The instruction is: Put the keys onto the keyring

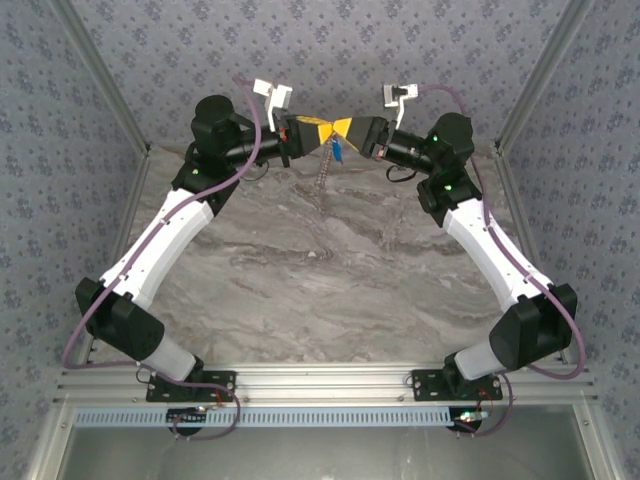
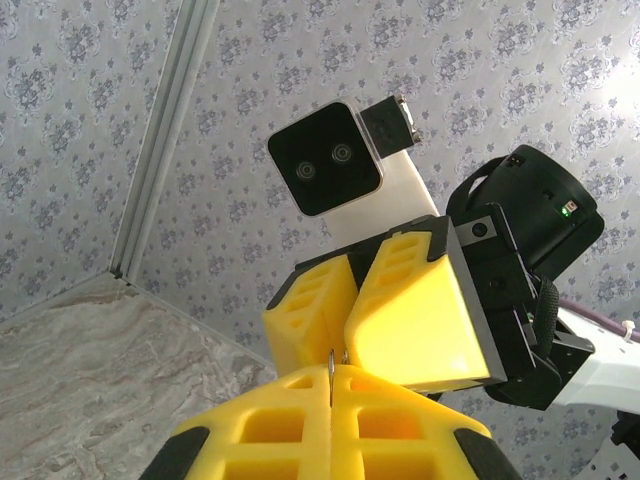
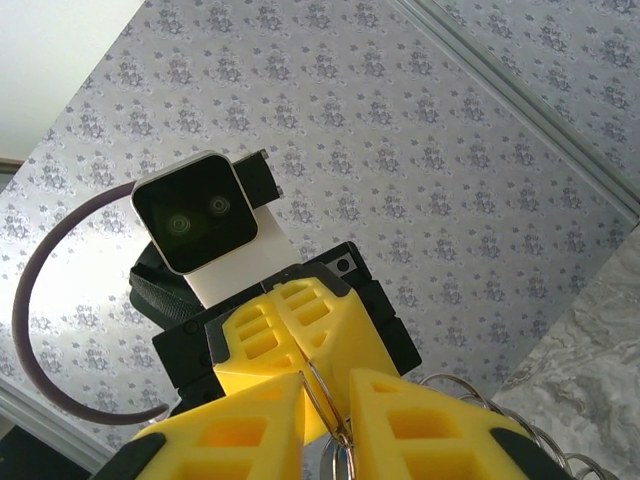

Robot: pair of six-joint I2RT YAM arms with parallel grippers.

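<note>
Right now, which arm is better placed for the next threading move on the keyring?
Right, probably: the left fingers are shut on the keyring, anchoring it; the right fingers stand slightly apart around it.

Grey floral wallpaper (image 1: 400, 40) all round; veined marble tabletop (image 1: 320, 290); aluminium corner posts (image 1: 97, 70).

The keyring (image 1: 321, 178) and key (image 1: 337, 151) hang between left jaws and right jaws.

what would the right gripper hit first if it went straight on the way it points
The left gripper: its yellow fingers sit directly ahead, nose to nose with the right gripper, with only the thin keyring between them.
</note>
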